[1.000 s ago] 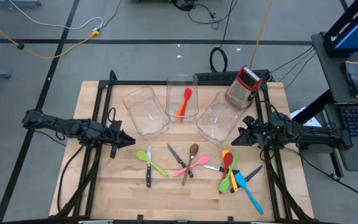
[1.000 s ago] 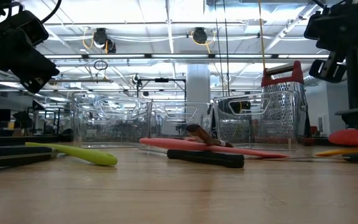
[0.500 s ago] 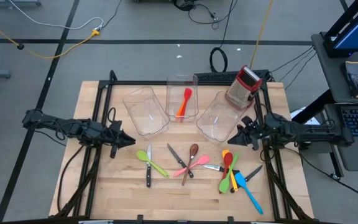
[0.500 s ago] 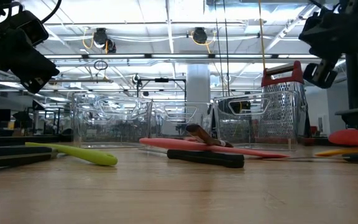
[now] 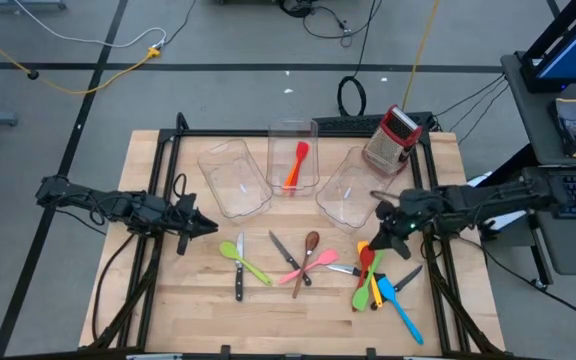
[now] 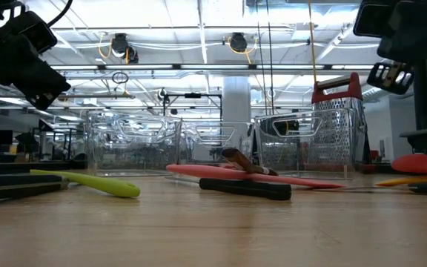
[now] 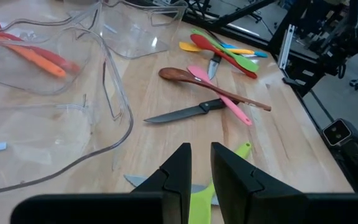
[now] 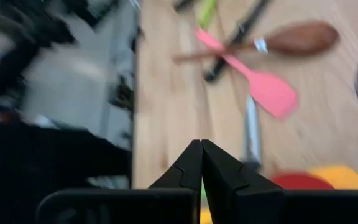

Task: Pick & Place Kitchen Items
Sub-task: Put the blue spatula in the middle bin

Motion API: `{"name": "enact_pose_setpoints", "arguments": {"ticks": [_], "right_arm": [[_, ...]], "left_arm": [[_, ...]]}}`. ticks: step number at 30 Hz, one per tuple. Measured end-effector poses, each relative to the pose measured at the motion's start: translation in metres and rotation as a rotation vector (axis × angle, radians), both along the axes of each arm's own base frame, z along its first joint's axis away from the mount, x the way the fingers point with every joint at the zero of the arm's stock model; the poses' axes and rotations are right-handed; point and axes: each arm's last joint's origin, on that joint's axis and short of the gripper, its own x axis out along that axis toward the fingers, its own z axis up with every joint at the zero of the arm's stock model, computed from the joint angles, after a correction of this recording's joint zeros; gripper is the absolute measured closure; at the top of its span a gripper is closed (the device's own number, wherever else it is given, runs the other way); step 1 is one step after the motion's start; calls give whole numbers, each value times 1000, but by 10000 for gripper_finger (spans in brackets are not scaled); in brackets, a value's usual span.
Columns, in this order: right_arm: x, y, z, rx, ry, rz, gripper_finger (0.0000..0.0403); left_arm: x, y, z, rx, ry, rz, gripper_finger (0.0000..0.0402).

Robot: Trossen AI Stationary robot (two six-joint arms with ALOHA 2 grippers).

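The kitchen items lie loose on the wooden table's near half: a green spoon point(image 5: 245, 263), black-handled knives point(image 5: 238, 281), a brown spoon point(image 5: 309, 246) crossing a pink spatula point(image 5: 308, 265), and a heap with a red spoon point(image 5: 366, 262) and a blue spatula point(image 5: 404, 312). An orange-red spatula point(image 5: 296, 165) lies in the middle clear bin point(image 5: 293, 130). My left gripper point(image 5: 211, 229) hovers at the table's left, its fingers a narrow gap apart point(image 7: 201, 163) with nothing between them. My right gripper point(image 5: 380, 236) hangs shut point(image 8: 201, 149) above the heap, touching nothing.
Two more clear bins point(image 5: 230, 160) point(image 5: 338, 205) stand either side of the middle one at the back. A red-topped metal grater point(image 5: 392, 140) stands at the far right corner. Bare wood lies along the near edge and at the near left.
My right gripper has swung from the table's right edge toward the near side and over the heap of utensils. It has sunk a little and turned at the wrist, and it has stayed shut. The utensils have not moved.
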Motion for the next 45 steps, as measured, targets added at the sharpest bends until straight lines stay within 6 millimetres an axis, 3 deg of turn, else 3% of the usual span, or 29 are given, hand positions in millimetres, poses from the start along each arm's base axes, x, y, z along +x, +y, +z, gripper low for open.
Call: {"name": "enact_pose_setpoints", "arguments": {"ticks": [5, 9, 16, 25, 36, 45], "right_arm": [[5, 11, 9, -71, 167, 54, 399], [5, 23, 11, -26, 324, 43, 399], [-3, 49, 0, 120, 662, -50, 399], [-14, 92, -15, 157, 919, -116, 399], [-23, 131, -30, 199, 1017, -294, 399], [-34, 142, -31, 227, 1005, -408, 399]], "left_arm": [[0, 0, 0, 31, -3, -11, 339], [0, 0, 0, 39, -4, -13, 339], [0, 0, 0, 62, -7, -12, 339], [0, 1, 0, 115, -13, -24, 339], [0, 1, 0, 158, -17, -35, 339], [0, 1, 0, 157, -18, -35, 339]]}}
